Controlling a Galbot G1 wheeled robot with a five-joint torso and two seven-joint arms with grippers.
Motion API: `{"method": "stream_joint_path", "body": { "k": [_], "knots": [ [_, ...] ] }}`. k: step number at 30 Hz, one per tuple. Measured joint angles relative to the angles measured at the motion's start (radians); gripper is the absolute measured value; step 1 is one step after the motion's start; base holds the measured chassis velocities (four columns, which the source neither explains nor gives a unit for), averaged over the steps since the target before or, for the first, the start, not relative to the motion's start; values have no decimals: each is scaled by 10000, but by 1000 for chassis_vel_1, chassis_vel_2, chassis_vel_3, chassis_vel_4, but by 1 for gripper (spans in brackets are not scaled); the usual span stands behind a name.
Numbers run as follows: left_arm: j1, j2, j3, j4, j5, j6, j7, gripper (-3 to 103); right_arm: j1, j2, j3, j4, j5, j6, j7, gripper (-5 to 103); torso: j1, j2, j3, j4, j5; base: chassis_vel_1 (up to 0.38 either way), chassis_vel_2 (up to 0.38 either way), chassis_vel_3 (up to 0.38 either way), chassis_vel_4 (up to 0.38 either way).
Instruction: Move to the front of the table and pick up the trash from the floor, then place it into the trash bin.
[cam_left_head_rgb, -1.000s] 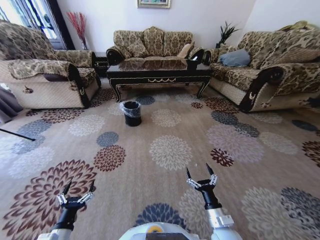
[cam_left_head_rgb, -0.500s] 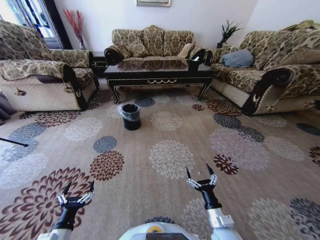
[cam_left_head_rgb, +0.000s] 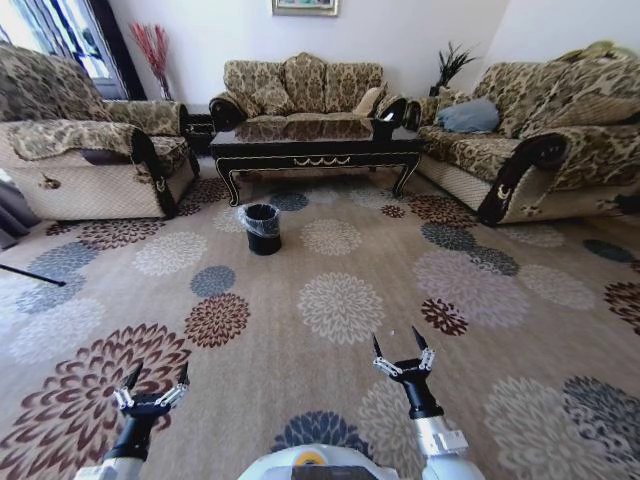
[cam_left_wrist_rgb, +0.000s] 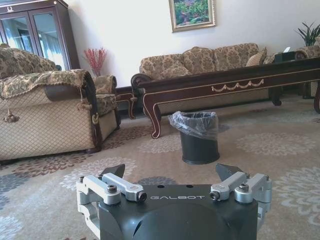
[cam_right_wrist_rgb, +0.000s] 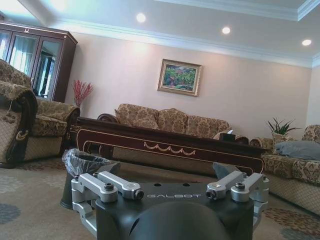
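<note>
Low at the frame's lower left, the left gripper (cam_left_head_rgb: 153, 378) hangs over the floral carpet (cam_left_head_rgb: 330, 300) with fingers spread wide and empty. Up toward centre-left stands the trash bin (cam_left_head_rgb: 263, 227), just before the table (cam_left_head_rgb: 315, 145); at lower right the right gripper (cam_left_head_rgb: 401, 347) is likewise wide and empty.

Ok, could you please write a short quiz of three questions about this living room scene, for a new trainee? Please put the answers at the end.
1. True or false: the trash bin stands on top of the table.
2. Multiple choice: what lines the trash bin's rim? A) a red cloth B) a translucent plastic bag C) nothing
3. Fill in: the left gripper and the right gripper both hang over the carpet with fingers ____.

Key:
1. False; it stands on the carpet in front of the table, near its left end.
2. B
3. open
</note>
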Motion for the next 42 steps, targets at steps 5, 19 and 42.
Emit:
{"method": "stream_joint_path", "body": {
  "k": [5, 19, 42],
  "knots": [
    [-1, 0, 0, 0, 0, 0, 0, 100, 3, 0, 0, 0, 0, 0, 0, 100, 2, 0, 3, -1, 0, 0, 0, 0, 0],
    [-1, 0, 0, 0, 0, 0, 0, 100, 3, 0, 0, 0, 0, 0, 0, 100, 16, 470, 451, -1, 0, 0, 0, 0, 0],
    [0, 0, -1, 0, 0, -1, 1, 100, -1, 1, 0, 0, 0, 0, 0, 100, 142, 1398, 1241, -2, -2, 60, -61, -58, 60]
  ]
}}
